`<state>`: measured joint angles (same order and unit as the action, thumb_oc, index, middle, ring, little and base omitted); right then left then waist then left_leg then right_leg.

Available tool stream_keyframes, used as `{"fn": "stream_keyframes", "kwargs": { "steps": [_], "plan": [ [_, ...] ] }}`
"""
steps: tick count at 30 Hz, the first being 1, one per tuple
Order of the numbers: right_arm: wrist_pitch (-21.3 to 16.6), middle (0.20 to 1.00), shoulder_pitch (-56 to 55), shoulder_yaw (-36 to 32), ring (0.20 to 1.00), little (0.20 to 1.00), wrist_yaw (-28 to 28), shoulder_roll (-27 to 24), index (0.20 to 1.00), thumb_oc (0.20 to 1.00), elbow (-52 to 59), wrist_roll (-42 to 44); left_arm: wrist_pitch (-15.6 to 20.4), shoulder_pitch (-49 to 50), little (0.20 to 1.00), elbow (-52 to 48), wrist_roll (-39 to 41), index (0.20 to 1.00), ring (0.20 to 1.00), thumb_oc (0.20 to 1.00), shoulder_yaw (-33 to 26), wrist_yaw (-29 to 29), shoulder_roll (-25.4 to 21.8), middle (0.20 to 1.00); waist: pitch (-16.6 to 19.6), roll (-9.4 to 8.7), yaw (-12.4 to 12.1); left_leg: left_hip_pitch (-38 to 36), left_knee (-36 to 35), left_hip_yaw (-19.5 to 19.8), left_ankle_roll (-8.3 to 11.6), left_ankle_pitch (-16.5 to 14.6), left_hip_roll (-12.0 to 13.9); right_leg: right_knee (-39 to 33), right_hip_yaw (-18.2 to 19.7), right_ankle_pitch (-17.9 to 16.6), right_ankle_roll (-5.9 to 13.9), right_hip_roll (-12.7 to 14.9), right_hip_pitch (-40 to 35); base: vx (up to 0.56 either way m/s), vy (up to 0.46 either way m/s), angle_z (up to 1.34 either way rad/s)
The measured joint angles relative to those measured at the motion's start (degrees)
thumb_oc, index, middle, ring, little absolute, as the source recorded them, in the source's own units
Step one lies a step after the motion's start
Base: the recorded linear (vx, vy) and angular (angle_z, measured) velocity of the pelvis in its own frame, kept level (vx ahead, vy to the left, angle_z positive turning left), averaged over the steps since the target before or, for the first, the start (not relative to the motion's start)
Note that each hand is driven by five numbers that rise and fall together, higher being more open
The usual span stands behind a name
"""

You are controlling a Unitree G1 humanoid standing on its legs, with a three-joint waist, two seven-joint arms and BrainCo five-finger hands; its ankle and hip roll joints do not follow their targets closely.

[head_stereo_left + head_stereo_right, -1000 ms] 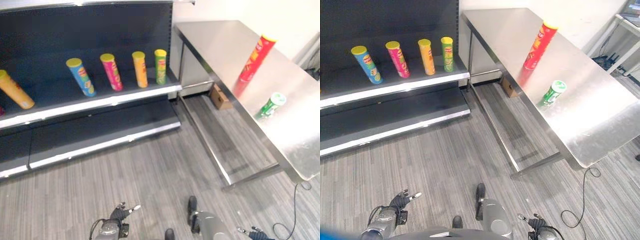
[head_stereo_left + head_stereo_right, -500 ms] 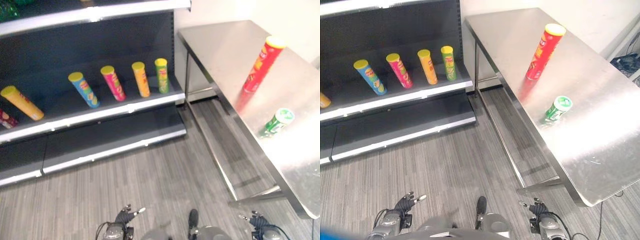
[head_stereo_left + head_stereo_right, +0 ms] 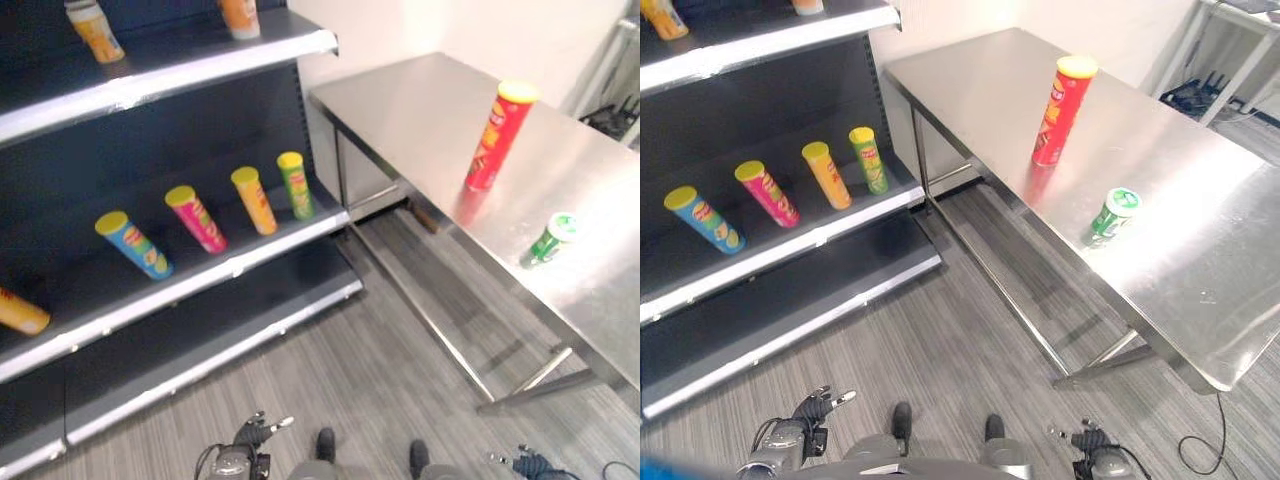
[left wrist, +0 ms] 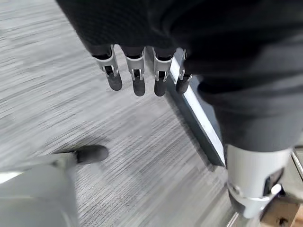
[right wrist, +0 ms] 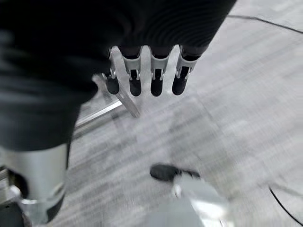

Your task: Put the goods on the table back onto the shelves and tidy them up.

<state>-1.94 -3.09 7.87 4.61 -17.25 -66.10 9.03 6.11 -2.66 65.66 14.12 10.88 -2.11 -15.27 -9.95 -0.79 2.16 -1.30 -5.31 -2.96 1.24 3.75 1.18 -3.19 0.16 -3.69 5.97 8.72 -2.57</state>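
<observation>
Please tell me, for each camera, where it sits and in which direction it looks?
Left eye: head, looking down at the shelf and table; left hand low.
Right eye: head, same scene, red can, green can; right hand low.
Left wrist: along its relaxed fingers at the floor.
Right wrist: likewise, fingers.
Both eyes share the cans.

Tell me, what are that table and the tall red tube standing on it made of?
The table looks like brushed stainless steel: silver-grey, with soft glare and a blurred red reflection beneath the tube. The tall red tube is probably printed cardboard with a glossy coat and a yellow lid that looks plastic, though its material cannot be confirmed from here.
</observation>
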Motion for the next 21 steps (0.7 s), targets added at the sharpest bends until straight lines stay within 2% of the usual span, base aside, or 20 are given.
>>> {"fn": "stream_keyframes", "kwargs": {
  "steps": [2, 4, 6, 8, 9, 10, 11, 14, 15, 19, 21],
  "plan": [
    [0.09, 1.0, 0.79, -0.15, 1.0, 1.0, -0.11, 0.76, 1.0, 1.0, 0.59, -0.01, 0.0, -0.01, 1.0, -0.07, -0.92, 1.0, 1.0, 1.0, -0.04, -0.03, -0.69, 1.0, 0.32, -0.46, 0.03, 0.08, 0.04, -2.39, -1.27, -0.38, -1.4, 0.19, -1.26, -0.2, 0.08, 1.13, 0.82, 0.0, 0.199, -0.61],
    [0.25, 1.0, 1.47, -0.08, 1.0, 1.0, -0.06, 0.24, 1.0, 1.0, 1.26, -0.13, 0.01, -0.64, 1.0, -0.22, -1.42, 1.0, 1.0, 1.0, -0.04, -0.04, -1.44, 1.0, 0.23, -0.74, 0.76, 0.35, 0.03, -3.17, -2.36, -0.73, -2.57, 0.25, -1.51, -0.96, 0.91, 2.38, 1.51, -0.01, 0.151, -0.27],
    [0.32, 1.0, 2.06, 2.02, 1.0, 1.0, -0.21, -0.54, 1.0, 1.0, 6.94, -0.31, 0.13, -1.09, 1.0, -1.01, -1.56, 1.0, 1.0, 1.0, -0.04, -0.03, -4.07, 1.0, 0.03, -2.0, 0.51, 0.35, -0.24, -4.66, -2.9, -1.47, -3.36, 0.32, -1.85, -1.97, 1.49, 3.14, 2.31, -0.02, 0.169, -0.25],
    [1.9, 1.0, -1.04, 2.59, 1.0, 1.0, -0.45, -4.42, 1.0, 1.0, 25.66, -3.74, 0.05, -0.67, 1.0, -3.76, -1.89, 1.0, 1.0, 1.0, -0.45, 0.01, -5.94, 1.0, -0.29, -2.55, 0.77, 1.09, -0.16, -5.75, -3.17, -1.47, -3.65, 0.51, -3.02, -3.86, 2.39, 3.38, 3.79, -0.01, 0.102, -0.28],
    [0.93, 1.0, -2.31, 3.65, 1.0, 1.0, -0.46, -8.46, 1.0, 1.0, 37.09, -5.16, 0.13, 0.43, 1.0, -5.29, -1.92, 1.0, 1.0, 1.0, -1.6, -0.01, -6.67, 1.0, -0.91, -2.54, 0.75, 1.22, -0.28, -6.99, -3.37, -1.51, -3.52, 0.55, -3.27, -4.98, 3.16, 3.37, 4.78, 0.01, 0.05, -0.49],
    [-1.94, 1.0, -1.59, 2.36, 1.0, 1.0, -0.37, -10.47, 1.0, 1.0, 41.23, -6.82, 0.28, 0.67, 1.0, -4.76, -1.94, 1.0, 1.0, 1.0, -2.95, -0.12, -6.86, 1.0, -1.16, -2.89, 1.02, 0.99, -0.26, -7.72, -3.62, -1.59, -3.49, 0.19, -3.68, -5.37, 3.09, 3.64, 4.67, 0.02, 0.057, -0.3],
    [-3.25, 1.0, -1.52, -2.2, 1.0, 1.0, 0.11, -11.01, 1.0, 1.0, 40.51, -7.79, 0.72, 0.65, 1.0, -4.07, -1.96, 1.0, 1.0, 1.0, -4.29, -0.41, -6.87, 1.0, -0.71, -3.81, 0.65, 0.78, -0.29, -7.67, -4.07, -1.93, -3.58, 0.22, -4.74, -5.05, 3.47, 3.96, 4.34, 0.03, 0.042, -0.02],
    [-3.17, 1.0, -2.39, -5.4, 1.0, 1.0, 0.14, -10.53, 1.0, 1.0, 32.13, -8.69, 0.75, 1.65, 1.0, -2.55, -2.0, 1.0, 1.0, 1.0, -4.38, -0.26, -6.7, 1.0, -0.58, -5.92, 0.59, 0.81, -0.29, -7.45, -4.03, -1.94, -3.52, 0.69, -4.73, -3.92, 4.14, 3.98, 4.38, 0.03, 0.017, 0.05],
    [-1.99, 1.0, -3.86, -5.63, 1.0, 1.0, 0.11, -10.22, 1.0, 1.0, 27.45, -8.72, 0.61, 2.65, 1.0, -1.68, -2.09, 1.0, 1.0, 1.0, -4.36, -0.22, -6.24, 1.0, -0.4, -6.37, 0.65, 0.84, -0.29, -7.73, -3.86, -2.05, -3.55, -0.04, -4.75, -3.55, 4.31, 3.99, 4.28, 0.03, -0.014, -0.11],
    [-0.18, 1.0, -7.13, -7.91, 1.0, 1.0, 0.16, -7.59, 1.0, 1.0, 15.41, -7.33, -0.05, 3.49, 1.0, -1.52, -2.14, 1.0, 1.0, 1.0, -4.36, -0.11, -5.44, 1.0, -0.36, -6.29, 1.01, 1.08, -0.28, -8.84, -3.32, -2.33, -3.26, -2.02, -4.43, -3.0, 4.07, 3.42, 4.15, 0.03, -0.026, -0.2],
    [0.32, 1.0, -8.24, -8.35, 1.0, 1.0, 0.12, -6.76, 1.0, 1.0, 11.67, -5.52, -0.04, 3.44, 1.0, -1.54, -2.12, 1.0, 1.0, 1.0, -4.4, -0.13, -5.43, 1.0, -0.39, -5.79, 2.1, 1.09, -0.28, -8.9, -2.85, -2.34, -2.66, -2.3, -4.42, -2.97, 4.0, 2.85, 4.07, 0.02, -0.027, -0.1]
  ]
}}
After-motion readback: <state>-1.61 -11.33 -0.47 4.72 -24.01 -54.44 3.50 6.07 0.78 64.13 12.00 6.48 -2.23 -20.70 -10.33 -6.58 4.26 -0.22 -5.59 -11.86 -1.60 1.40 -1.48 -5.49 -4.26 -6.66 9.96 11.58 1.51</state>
